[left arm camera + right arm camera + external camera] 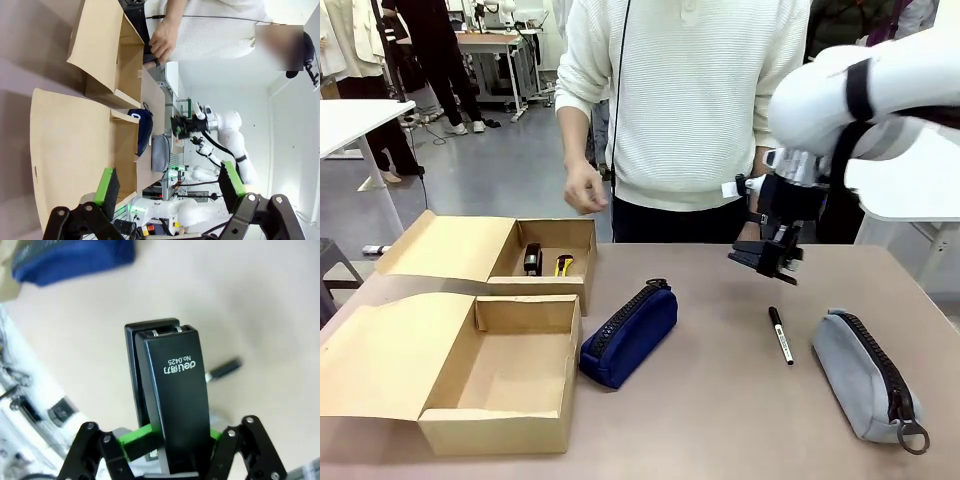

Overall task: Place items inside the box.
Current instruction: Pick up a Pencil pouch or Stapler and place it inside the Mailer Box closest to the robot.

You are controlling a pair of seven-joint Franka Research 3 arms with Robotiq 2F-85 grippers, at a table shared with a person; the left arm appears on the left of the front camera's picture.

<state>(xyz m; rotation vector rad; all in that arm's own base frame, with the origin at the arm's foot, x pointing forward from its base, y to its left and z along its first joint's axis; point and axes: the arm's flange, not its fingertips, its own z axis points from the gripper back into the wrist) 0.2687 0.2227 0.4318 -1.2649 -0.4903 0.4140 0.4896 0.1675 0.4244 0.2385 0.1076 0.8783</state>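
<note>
**deskbot_fan:** ok so what's actually sitting in the boxes?

**gripwatch:** Two cardboard ones on the robot's left side of the table (720,420). The far box (542,290) has a black stapler (532,259) lying on its floor, and right next to it there's a yellow-handled tool (563,265) that's too small for me to make out. The near box (495,430) sits in front of it with its lid flap folded out to the left.

**deskbot_fan:** and the rest of the stuff?

**gripwatch:** Out on the tabletop. The navy pouch (628,335) lies at a slant just right of the near box. The marker pen (780,335) is further right, and the grey pouch (865,375) is beside that, toward the front right. The second stapler (172,405) is up in the air.

**deskbot_fan:** arms?

**gripwatch:** The right arm comes in from the right and bends down. The right gripper (767,262) hangs above the table, a bit behind the marker pen. In the right wrist view its green pads (137,437) are clenched on the second stapler, and the "deli No.0425" face points at the camera. The left gripper (169,187) has its fingers spread wide apart and looks out over both boxes. The person's hand (585,188) is loosely curled, up behind the far box.
</note>
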